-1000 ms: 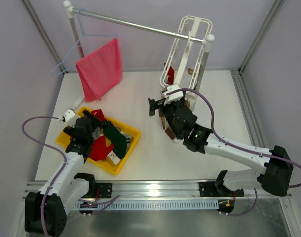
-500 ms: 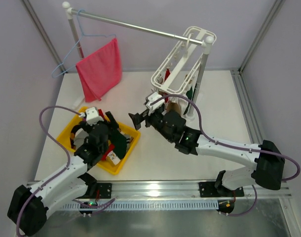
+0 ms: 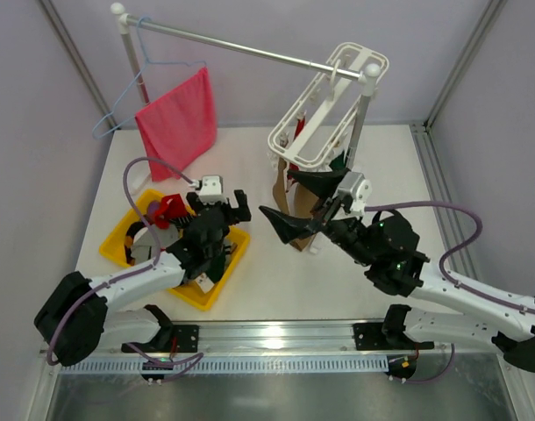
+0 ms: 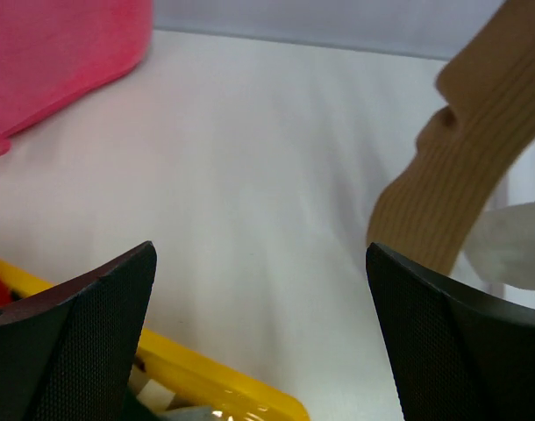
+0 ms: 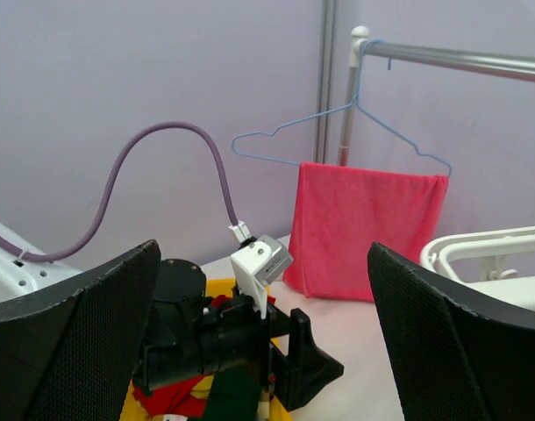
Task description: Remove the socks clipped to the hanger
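1. The socks are in two places. A tan sock, a red one and a dark green one hang clipped under the hanger, while others, red and dark green, lie in the yellow tray.
2. The hanger is hooked on the metal rail near its right-hand post and hangs tilted over the far part of the bench.
3. The right gripper stands wide open with nothing between its fingers. Seen from above, its fingers overlap the hanging tan sock, and I cannot tell whether they touch it.
4. The left gripper is also spread wide and empty, above the far edge of the tray, and faces the tan sock across bare bench.
5. A pink cloth is draped over a light-blue wire hanger at the rail's left end, well apart from the white frame.
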